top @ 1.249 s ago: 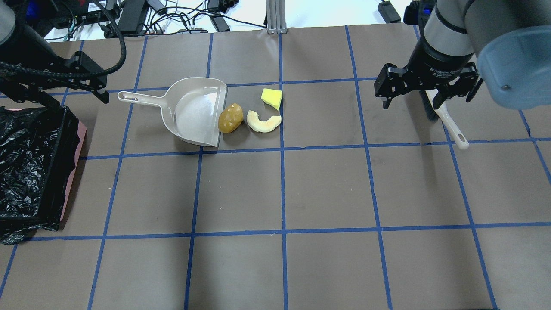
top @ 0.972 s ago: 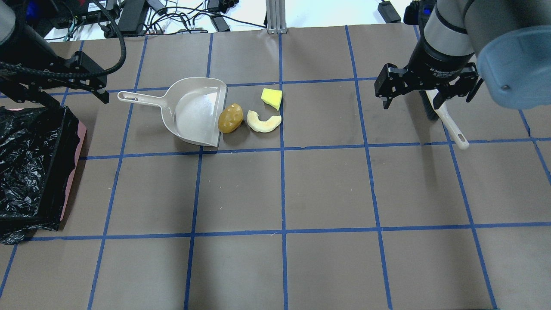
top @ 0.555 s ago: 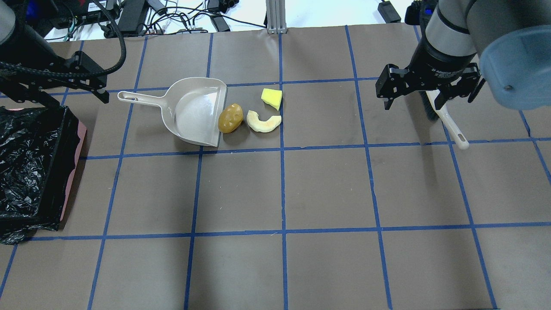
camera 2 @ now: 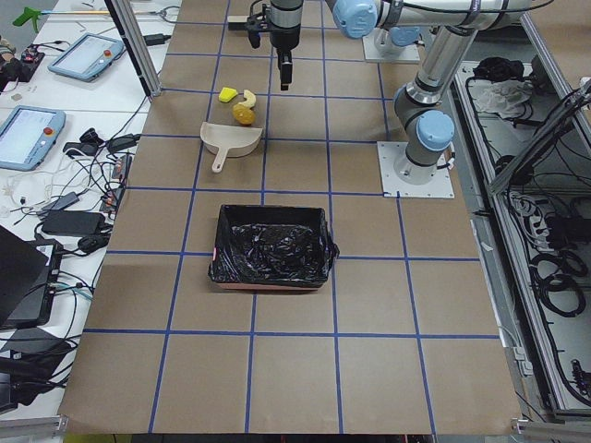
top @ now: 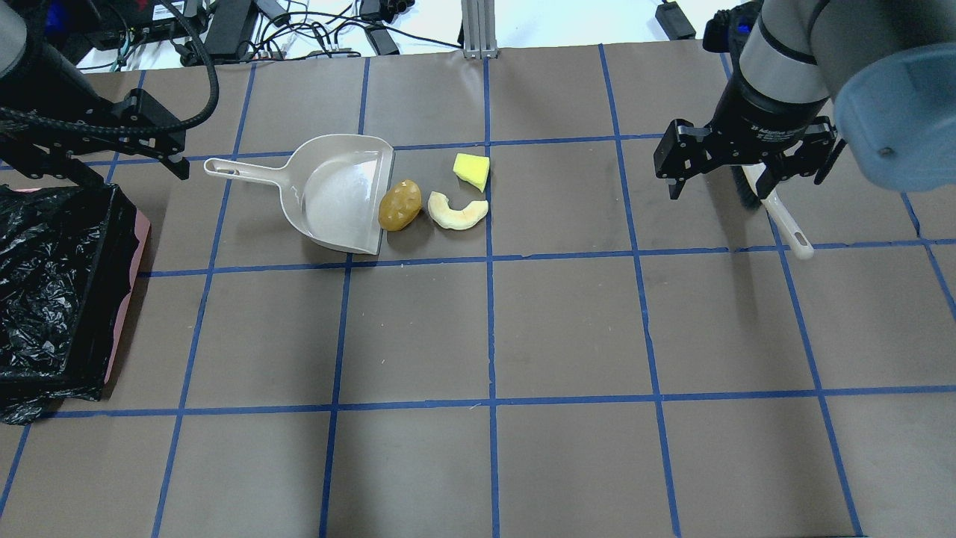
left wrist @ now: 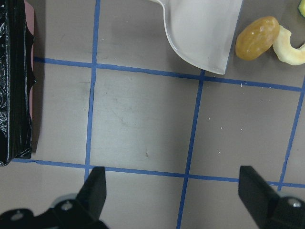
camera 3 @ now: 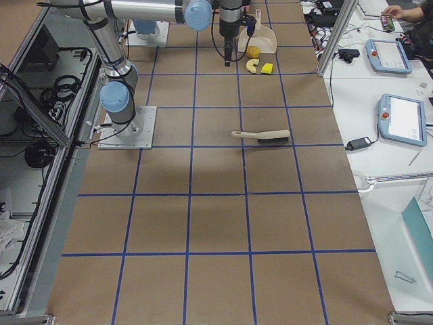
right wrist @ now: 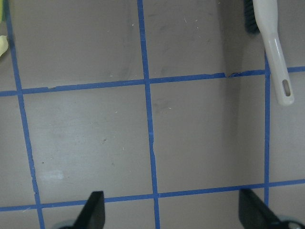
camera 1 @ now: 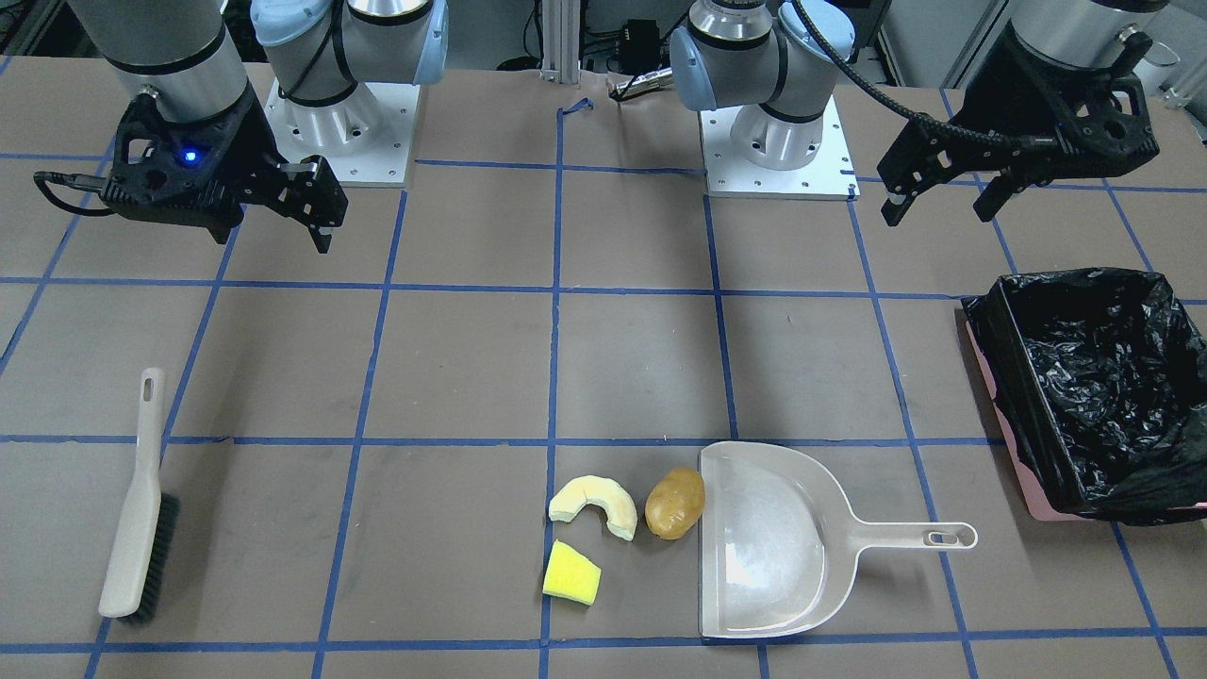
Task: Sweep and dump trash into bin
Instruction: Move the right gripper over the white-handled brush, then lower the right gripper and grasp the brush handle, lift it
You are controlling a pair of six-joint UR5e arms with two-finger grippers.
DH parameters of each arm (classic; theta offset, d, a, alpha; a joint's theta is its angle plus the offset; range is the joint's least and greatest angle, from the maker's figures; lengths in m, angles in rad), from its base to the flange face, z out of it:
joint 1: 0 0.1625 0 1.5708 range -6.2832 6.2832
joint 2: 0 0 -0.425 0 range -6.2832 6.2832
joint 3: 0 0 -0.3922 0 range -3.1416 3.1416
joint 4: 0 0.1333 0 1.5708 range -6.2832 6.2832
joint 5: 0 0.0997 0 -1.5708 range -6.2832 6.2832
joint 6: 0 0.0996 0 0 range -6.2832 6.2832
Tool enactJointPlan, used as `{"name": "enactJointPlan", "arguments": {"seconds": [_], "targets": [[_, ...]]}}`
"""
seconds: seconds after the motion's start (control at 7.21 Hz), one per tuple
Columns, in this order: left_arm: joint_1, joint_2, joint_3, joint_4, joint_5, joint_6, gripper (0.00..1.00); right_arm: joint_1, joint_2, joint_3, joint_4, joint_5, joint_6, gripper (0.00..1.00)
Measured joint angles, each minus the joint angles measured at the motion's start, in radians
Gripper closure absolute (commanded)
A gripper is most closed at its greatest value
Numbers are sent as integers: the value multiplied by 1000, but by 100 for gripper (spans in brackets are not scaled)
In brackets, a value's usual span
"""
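Observation:
The trash lies together by the dustpan's mouth: a brown potato (top: pixel 399 205) touching the lip, a pale crescent slice (top: pixel 458 212) beside it, and a yellow wedge (top: pixel 471 170) just beyond. The beige dustpan (top: pixel 340 194) rests flat, handle pointing toward the bin (top: pixel 52 291), a pink box lined with black plastic at the table's left edge. My left gripper (camera 1: pixel 938 209) hovers open and empty high above the table, on the robot's side of the dustpan. My right gripper (top: pixel 717 187) hangs open and empty above the table, on the robot's side of the hand brush (top: pixel 780 217).
The brush (camera 1: pixel 141 509) lies flat on the brown paper, bristles away from the robot, about two grid squares from the trash. Cables and power bricks (top: pixel 246 30) crowd the far table edge. Both arm bases (camera 1: pixel 773 141) stand on the robot's side.
My right gripper has drifted slightly to the right and toward the robot high above the table. The left arm, trash, dustpan and bin have not moved.

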Motion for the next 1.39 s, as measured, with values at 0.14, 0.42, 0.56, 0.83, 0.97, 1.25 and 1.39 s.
{"name": "enactJointPlan", "arguments": {"seconds": [0.14, 0.42, 0.56, 0.83, 0.97, 1.25, 1.39], "targets": [[0, 0, 0, 0, 0, 0, 0, -1, 0, 0, 1, 0, -11, 0], [0, 0, 0, 0, 0, 0, 0, -22, 0, 2, 18, 2, -21, 0], [0, 0, 0, 0, 0, 0, 0, -48, -1, 2, 25, 3, -58, 0], [0, 0, 0, 0, 0, 0, 0, -130, -2, 3, 28, -1, -175, 0], [0, 0, 0, 0, 0, 0, 0, -174, -2, 5, 24, -1, -222, 0], [0, 0, 0, 0, 0, 0, 0, -257, 6, 9, 21, -1, -364, 1], [0, -1, 0, 0, 0, 0, 0, -295, 16, 17, 17, 0, -419, 1]]}}
